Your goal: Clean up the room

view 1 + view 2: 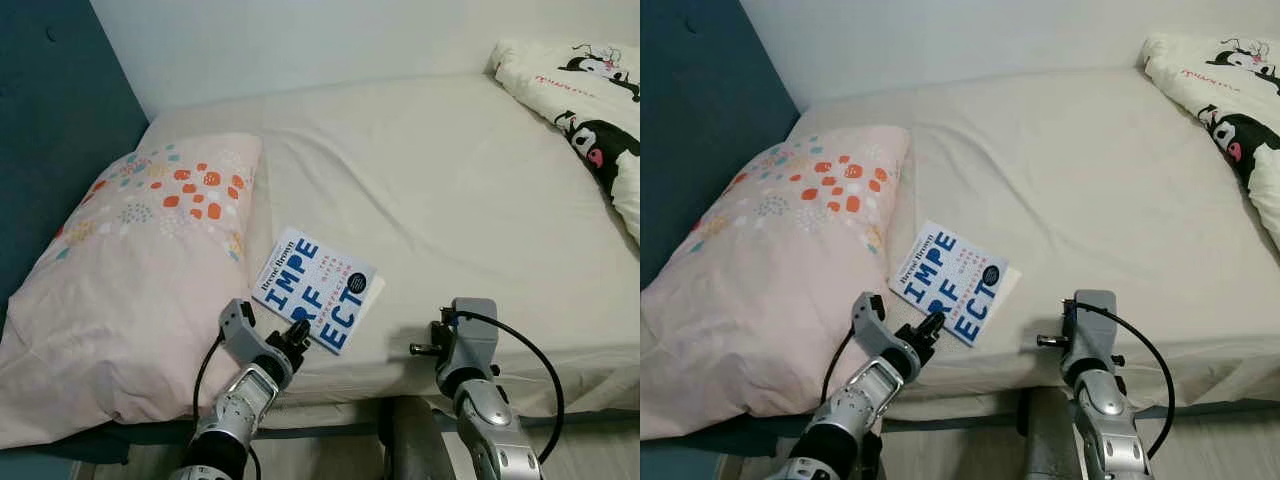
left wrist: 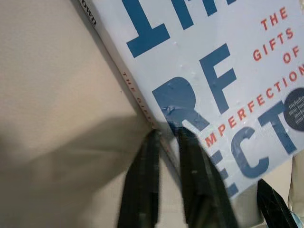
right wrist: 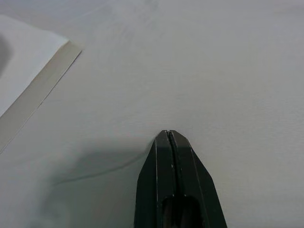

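Note:
A white book [image 1: 318, 288] with big blue letters lies flat on the cream bed sheet [image 1: 450, 190], next to the pillow and near the bed's front edge. My left gripper [image 1: 298, 330] is at the middle of the book's near edge. In the left wrist view its two fingers [image 2: 142, 180] straddle the spine edge of the book [image 2: 228, 71], one on the cover and one on the sheet side, closed to a narrow gap. My right gripper [image 3: 169, 134] is shut and empty, low over bare sheet to the right of the book.
A pink pillow [image 1: 130, 270] with orange dots lies left of the book against a dark blue headboard [image 1: 50, 130]. A white blanket [image 1: 590, 110] with black cartoon prints is bunched at the far right. A white wall [image 1: 300, 40] runs behind the bed.

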